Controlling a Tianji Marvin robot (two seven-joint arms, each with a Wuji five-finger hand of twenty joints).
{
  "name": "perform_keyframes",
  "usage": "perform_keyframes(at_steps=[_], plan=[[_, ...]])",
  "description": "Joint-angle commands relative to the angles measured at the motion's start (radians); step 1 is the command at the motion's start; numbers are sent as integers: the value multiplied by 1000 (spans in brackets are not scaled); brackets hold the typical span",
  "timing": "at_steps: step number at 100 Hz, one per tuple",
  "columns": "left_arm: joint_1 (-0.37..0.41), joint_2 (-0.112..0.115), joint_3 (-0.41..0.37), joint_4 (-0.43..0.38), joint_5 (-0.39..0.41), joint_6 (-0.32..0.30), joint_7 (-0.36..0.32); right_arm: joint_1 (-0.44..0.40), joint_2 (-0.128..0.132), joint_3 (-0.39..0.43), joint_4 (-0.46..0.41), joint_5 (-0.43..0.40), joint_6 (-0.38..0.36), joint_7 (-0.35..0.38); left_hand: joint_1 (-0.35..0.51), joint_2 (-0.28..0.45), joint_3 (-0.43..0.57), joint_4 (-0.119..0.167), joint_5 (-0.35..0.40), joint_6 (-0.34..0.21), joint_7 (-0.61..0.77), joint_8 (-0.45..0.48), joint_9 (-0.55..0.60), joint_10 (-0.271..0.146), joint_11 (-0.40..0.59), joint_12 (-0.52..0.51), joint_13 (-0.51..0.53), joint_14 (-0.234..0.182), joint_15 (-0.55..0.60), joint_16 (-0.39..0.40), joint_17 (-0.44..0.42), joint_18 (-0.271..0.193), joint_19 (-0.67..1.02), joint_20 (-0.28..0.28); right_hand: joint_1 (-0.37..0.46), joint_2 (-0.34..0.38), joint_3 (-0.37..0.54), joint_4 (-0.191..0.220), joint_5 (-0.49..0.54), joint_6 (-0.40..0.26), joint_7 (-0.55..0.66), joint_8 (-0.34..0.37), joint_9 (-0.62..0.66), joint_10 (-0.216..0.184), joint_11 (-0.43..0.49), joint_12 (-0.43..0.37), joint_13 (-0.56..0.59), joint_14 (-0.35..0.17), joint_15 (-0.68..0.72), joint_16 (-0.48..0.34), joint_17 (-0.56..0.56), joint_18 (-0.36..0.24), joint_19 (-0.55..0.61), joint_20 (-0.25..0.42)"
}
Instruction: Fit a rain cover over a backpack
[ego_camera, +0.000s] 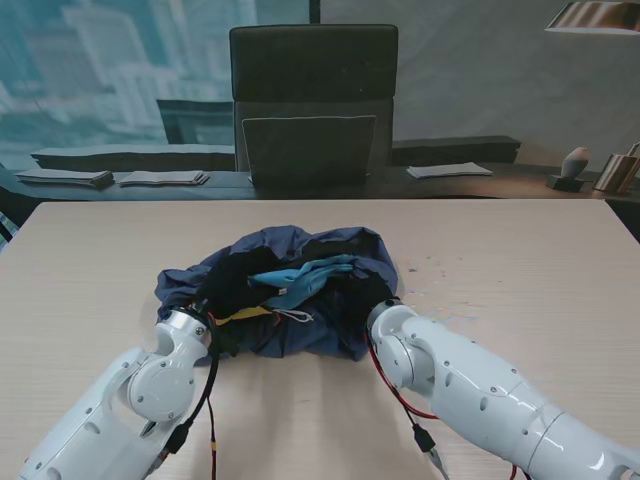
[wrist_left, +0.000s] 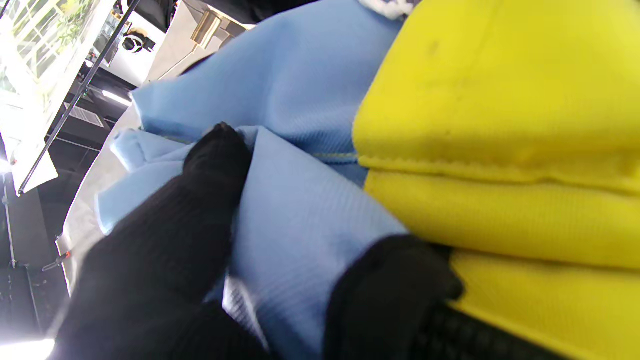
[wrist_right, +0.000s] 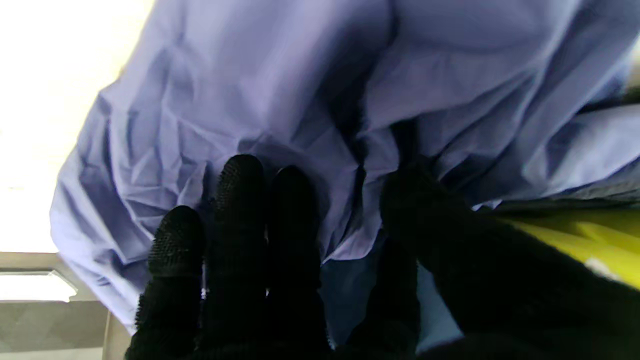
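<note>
A crumpled dark blue rain cover (ego_camera: 290, 243) lies bunched over a backpack (ego_camera: 303, 276) in the middle of the table. The backpack shows light blue fabric (wrist_left: 300, 90) and yellow padding (wrist_left: 500, 125). Both forearms reach into the heap's near edge, where my black-gloved hands show in the stand view. My black-gloved left hand (wrist_left: 200, 240) pinches a light blue fold of the backpack beside the yellow padding. My right hand (wrist_right: 280, 260) has its fingers up against the rain cover (wrist_right: 280, 100), thumb opposite, with a fold of the cover between them.
The pale wooden table (ego_camera: 520, 260) stretches wide on both sides of the heap. A black office chair (ego_camera: 313, 100) stands behind the far edge. Papers (ego_camera: 160, 178) lie on a dark desk beyond. Red and black cables hang along both forearms.
</note>
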Motion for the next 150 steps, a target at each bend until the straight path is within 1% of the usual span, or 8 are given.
perform_keyframes(at_steps=[1, 58, 88, 107, 113, 123, 137, 150], plan=[[1, -5, -2, -15, -1, -8, -13, 5, -17, -6, 7, 12, -7, 18, 87, 116, 73, 4, 7, -80, 137, 71, 30, -12, 28, 18, 26, 18, -1, -9, 8, -11, 30, -2, -17, -12, 15, 22, -51, -34, -15, -24, -9, -5, 18, -11, 22, 12, 21, 10, 14, -2, 36, 18], [5, -3, -6, -18, -39, -21, -40, 113, -74, -151, 102, 109, 140, 56, 91, 116, 69, 6, 10, -76, 133, 74, 33, -11, 29, 16, 29, 17, 1, -8, 11, -28, 43, -1, -52, -49, -51, 14, -3, 152, 74, -19, 108, 6, 72, 16, 143, 33, 89, 20, 85, 41, 65, 35], [5, 0, -8, -16, -23, -22, -44, 149, -42, -188, 69, 102, 141, 164, 93, 119, 64, 5, 7, -78, 133, 76, 28, -13, 28, 17, 24, 14, -1, -8, -3, -43, 45, 0, -69, -48, -212, 6, 333, 313, 131, 43, 137, 3, 107, 68, 155, 3, 85, 21, 73, 42, 51, 34], [-2, 3, -7, -6, 1, -26, -46, 150, -7, -182, 24, 65, 113, 225, 93, 123, 60, 6, 4, -81, 132, 77, 24, -16, 28, 17, 18, 11, -2, -8, -17, -59, 46, 2, -87, -83, -179, -5, 553, 269, 167, 287, 127, -6, 98, 110, 131, -17, 71, 28, 58, 35, 29, 25], [-8, 4, -3, 3, 3, -26, -48, 148, 6, -174, 4, 56, 105, 252, 94, 122, 58, 6, 4, -82, 132, 77, 23, -15, 28, 17, 15, 12, -2, -8, -23, -65, 48, 3, -59, -117, -193, -101, 609, 243, 229, 290, 97, -2, 96, 125, 106, -21, 68, 31, 45, 27, 19, 22], [-25, 4, 9, 23, 5, -26, -52, 147, 32, -166, -28, 27, 72, 302, 93, 121, 57, 8, 7, -85, 133, 77, 24, -15, 28, 16, 13, 10, -1, -8, -30, -73, 55, 8, -14, -198, -173, -165, 643, 155, 350, 335, 40, -22, 102, 147, 60, -46, 60, 32, 26, 3, 8, 13], [-66, 3, 38, 71, 3, -29, -57, 139, 67, -140, -69, -20, -21, 370, 79, 102, 72, 18, 21, -101, 130, 74, 35, -18, 28, 11, 20, 6, 4, -6, -31, -83, 66, 14, 66, -291, -50, -169, 794, 69, 438, 385, -94, -45, 104, 174, -60, -82, 53, 38, -43, -28, -1, 9], [-137, 5, 87, 140, -4, -47, -83, 102, 85, -73, -92, -29, -153, 395, 62, 87, 88, 24, 45, -144, 122, 71, 47, -22, 23, 4, 24, -2, 4, -8, -35, -102, 73, 18, 73, -307, 10, -173, 869, 62, 433, 415, -180, -197, -113, -11, -265, -149, -107, -7, -200, -58, -74, -10]])
